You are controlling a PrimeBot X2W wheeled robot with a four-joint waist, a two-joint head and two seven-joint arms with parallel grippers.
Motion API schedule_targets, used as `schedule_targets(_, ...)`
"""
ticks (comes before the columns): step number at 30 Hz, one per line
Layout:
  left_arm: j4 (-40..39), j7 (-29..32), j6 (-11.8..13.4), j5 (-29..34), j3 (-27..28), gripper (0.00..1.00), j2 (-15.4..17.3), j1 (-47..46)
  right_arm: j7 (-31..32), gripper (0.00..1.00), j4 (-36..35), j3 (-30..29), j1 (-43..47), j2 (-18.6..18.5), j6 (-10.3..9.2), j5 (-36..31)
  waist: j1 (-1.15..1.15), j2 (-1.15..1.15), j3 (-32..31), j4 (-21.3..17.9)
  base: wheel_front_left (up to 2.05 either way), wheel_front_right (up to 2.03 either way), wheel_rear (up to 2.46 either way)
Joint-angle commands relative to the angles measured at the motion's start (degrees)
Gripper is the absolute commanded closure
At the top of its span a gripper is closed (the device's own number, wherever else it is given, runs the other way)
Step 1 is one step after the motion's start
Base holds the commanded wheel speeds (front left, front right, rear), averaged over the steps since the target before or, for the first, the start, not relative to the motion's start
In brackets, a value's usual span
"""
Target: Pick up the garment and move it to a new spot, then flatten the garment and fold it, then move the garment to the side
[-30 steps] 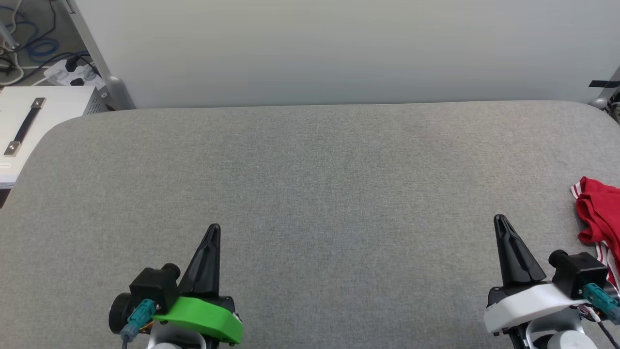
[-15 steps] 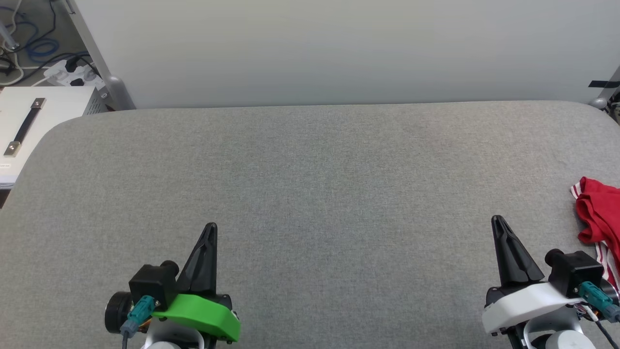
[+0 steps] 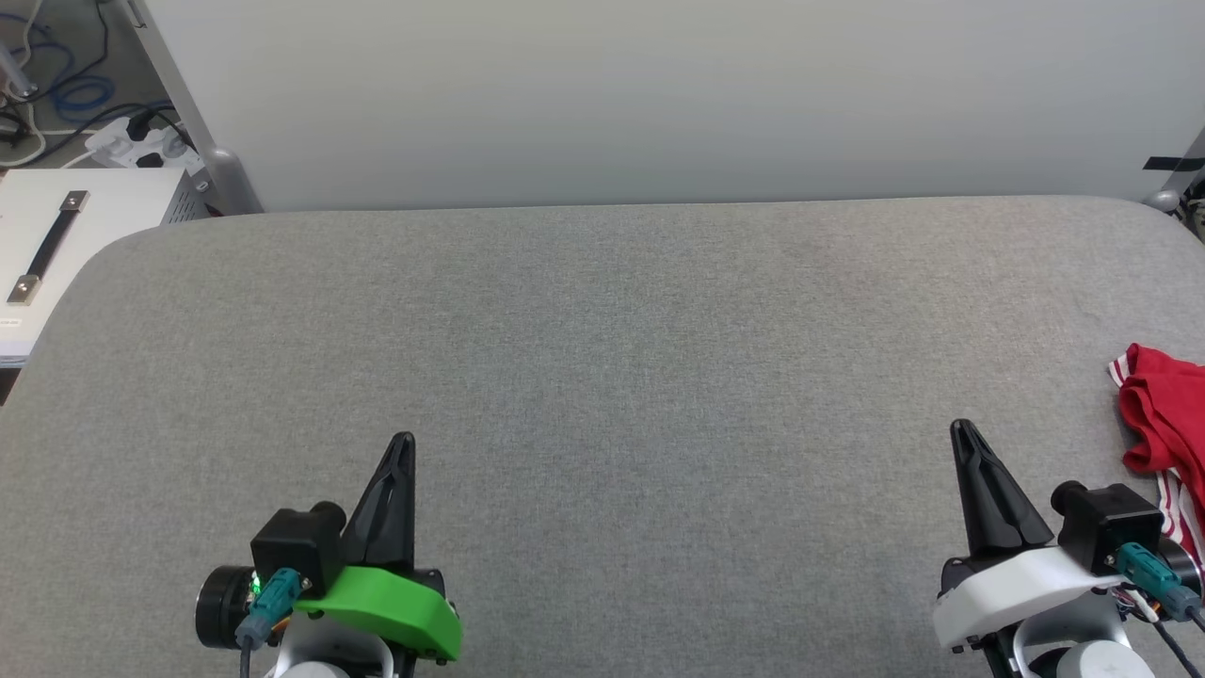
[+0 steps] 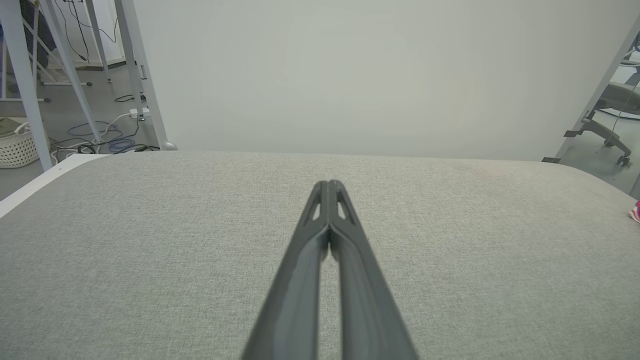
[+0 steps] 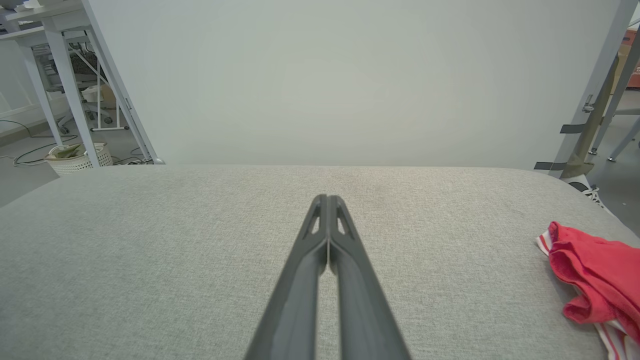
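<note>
Pressed together and empty, the left gripper and right gripper have barely moved; the garment lies unmoved.

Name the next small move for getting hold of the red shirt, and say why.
Probably open the right gripper and swing it rightward toward the garment. The garment lies bunched at the right edge of the table, just beside that gripper, whose jaws are shut on nothing.
</note>
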Motion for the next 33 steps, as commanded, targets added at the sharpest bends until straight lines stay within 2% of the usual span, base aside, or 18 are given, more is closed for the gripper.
schedule_targets(1,-0.39,0.36,0.37,0.67,0.23,1.00,-0.16,-0.16,0.36,1.00,-0.39,-0.17,-0.06,0.25,-0.02,-0.52,0.00,0.00,0.00,0.00,0.00,0.00,0.00)
schedule_targets(33,-1.99,4.06,2.22,4.01,1.50,1.00,-0.28,-0.29,3.35,1.00,-1.25,-0.72,-0.10,1.33,-0.03,-3.80,0.00,0.00,-0.08,-0.05,0.00,0.00,0.00)
